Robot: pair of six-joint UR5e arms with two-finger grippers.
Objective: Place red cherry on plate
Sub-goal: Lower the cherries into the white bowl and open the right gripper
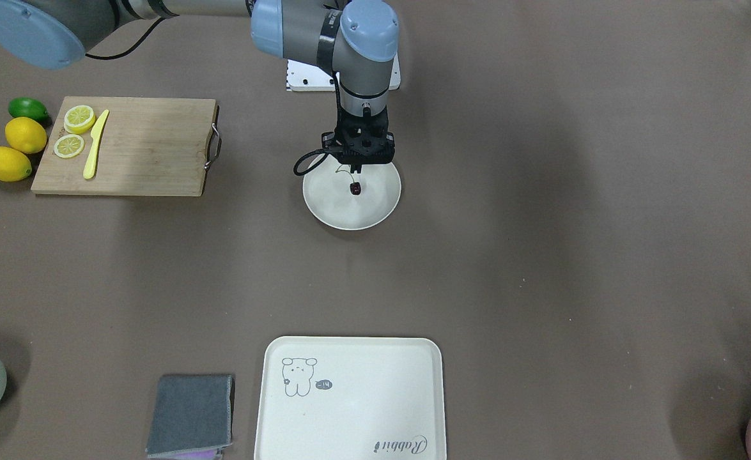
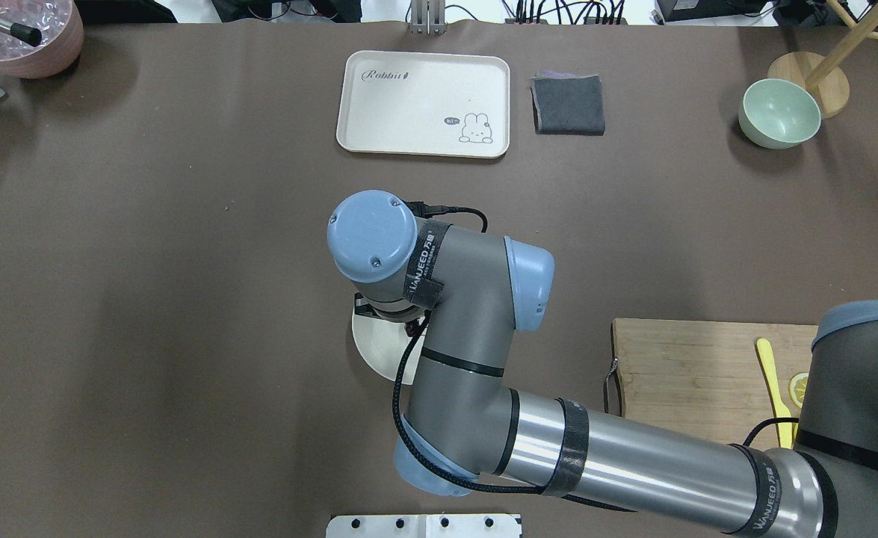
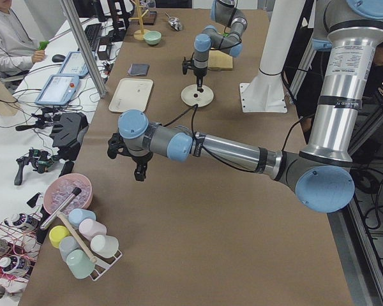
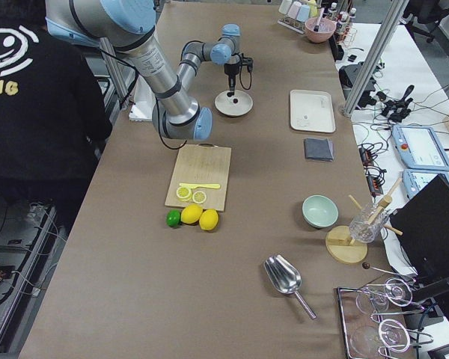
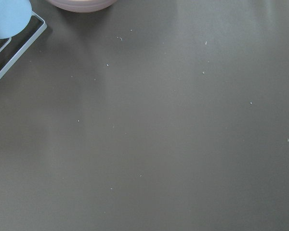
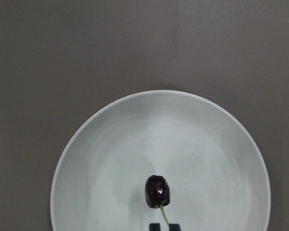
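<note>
Pinched narrowly together, the jaws of the right gripper (image 6: 164,226) are seen clamped on the thin green stem of the red cherry (image 6: 157,191). Its dark glossy fruit lies just beyond the fingertips, over the middle of the plate (image 6: 106,159); whether fruit and plate touch cannot be told. Only one fruit is shown by the right wrist view, while a curl of green stem beside the gripper is shown by the front-facing view. From overhead, cherry and jaws are hidden by the right arm (image 2: 468,314), and only a sliver of plate is seen. The left gripper (image 3: 140,172) is held over bare table (image 5: 159,134), well apart; how its jaws stand cannot be told.
</note>
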